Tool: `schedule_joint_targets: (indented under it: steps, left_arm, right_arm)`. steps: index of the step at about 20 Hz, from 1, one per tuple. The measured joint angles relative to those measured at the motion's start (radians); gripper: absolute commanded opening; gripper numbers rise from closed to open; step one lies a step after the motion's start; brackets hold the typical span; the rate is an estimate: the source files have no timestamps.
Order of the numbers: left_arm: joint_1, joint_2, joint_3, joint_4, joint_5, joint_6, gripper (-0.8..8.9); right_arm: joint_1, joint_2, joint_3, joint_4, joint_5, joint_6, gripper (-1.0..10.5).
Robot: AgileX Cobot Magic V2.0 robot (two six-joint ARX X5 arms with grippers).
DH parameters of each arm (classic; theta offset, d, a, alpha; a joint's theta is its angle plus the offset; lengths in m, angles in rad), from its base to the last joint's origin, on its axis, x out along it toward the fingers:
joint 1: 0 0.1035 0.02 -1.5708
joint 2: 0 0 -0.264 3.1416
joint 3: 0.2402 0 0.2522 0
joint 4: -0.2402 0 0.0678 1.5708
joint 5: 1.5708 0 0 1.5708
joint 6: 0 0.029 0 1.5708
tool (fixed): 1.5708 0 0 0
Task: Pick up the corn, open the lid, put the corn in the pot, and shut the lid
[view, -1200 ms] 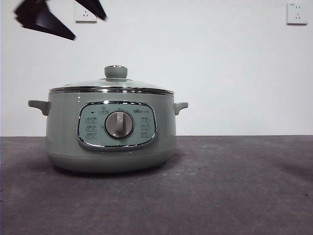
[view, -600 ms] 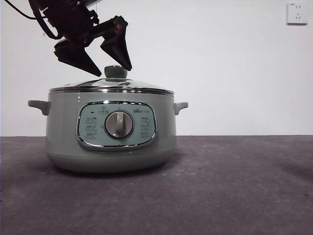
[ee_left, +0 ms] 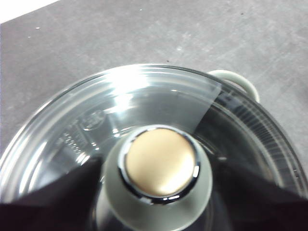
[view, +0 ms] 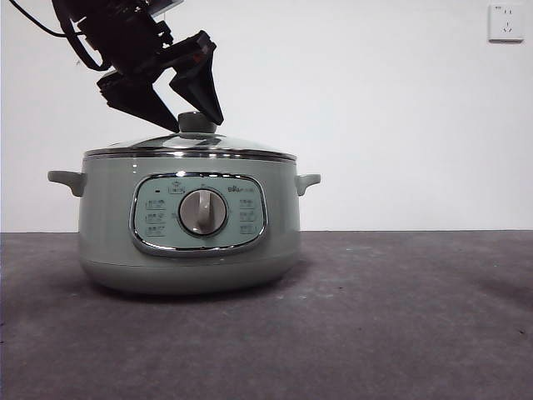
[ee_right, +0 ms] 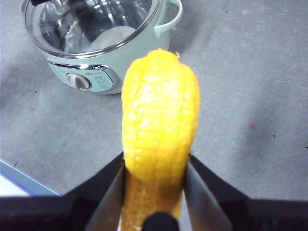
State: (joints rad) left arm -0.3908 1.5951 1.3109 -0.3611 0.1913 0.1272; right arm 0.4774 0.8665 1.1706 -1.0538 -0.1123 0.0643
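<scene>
Fingers first, as I log them from my station. Left gripper (view: 190, 123): jaws spread wide, one black tip on each side of the knob (view: 197, 122), not touching it as far as I can see; the tips hang just above the glass. In the left wrist view the knob (ee_left: 160, 163) sits between the two dark jaws, its round top cap catching a warm gold reflection inside a chrome ring.

Right gripper (ee_right: 155, 188): jaws pressed against the corn (ee_right: 160, 122), pinching its lower part; the cob stands up between them, kernel rows running lengthwise, rounded end farthest from the wrist. I see this gripper held high over the grey table (ee_right: 240, 96), well apart from the pot (ee_right: 91, 72).

Lid (view: 190, 147): seated on the pot, metal rim resting flat on the pot's edge, clear glass.

Pot (view: 189, 225): sage green, upright on the table (view: 375, 317), small handle on each side, chrome-framed panel with a central dial (view: 202, 212) facing the front camera.

Background: white wall with a socket (view: 505, 22) at the upper corner.
</scene>
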Motion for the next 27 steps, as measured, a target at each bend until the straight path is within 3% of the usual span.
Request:
schedule_joint_targets:
  steps: [3,6,13,18,23,27]
  left_arm:
    - [-0.002,0.000,0.000,-0.002,0.016,0.001,2.04]
    - [-0.002,0.000,0.001,-0.006,0.023,0.003,-0.13]
    - [-0.001,0.000,0.014,-0.025,0.024,0.000,-0.08]
    - [0.004,-0.034,0.072,-0.068,0.037,-0.054,-0.08]
    - [0.030,-0.217,0.106,-0.109,0.048,-0.061,-0.08]
    - [0.134,-0.402,0.106,-0.216,0.050,-0.068,-0.08]
  right_arm:
    - [0.000,0.000,0.000,0.000,0.000,0.000,-0.1]
    - [0.000,0.000,0.000,0.000,0.000,0.000,-0.1]
    - [0.000,0.000,0.000,0.000,0.000,0.000,-0.1]
    - [0.000,0.000,0.000,0.031,0.000,0.000,-0.1]
    - [0.000,0.013,0.000,0.150,-0.001,0.003,-0.1]
    - [0.000,0.100,0.006,0.295,-0.074,0.025,-0.1]
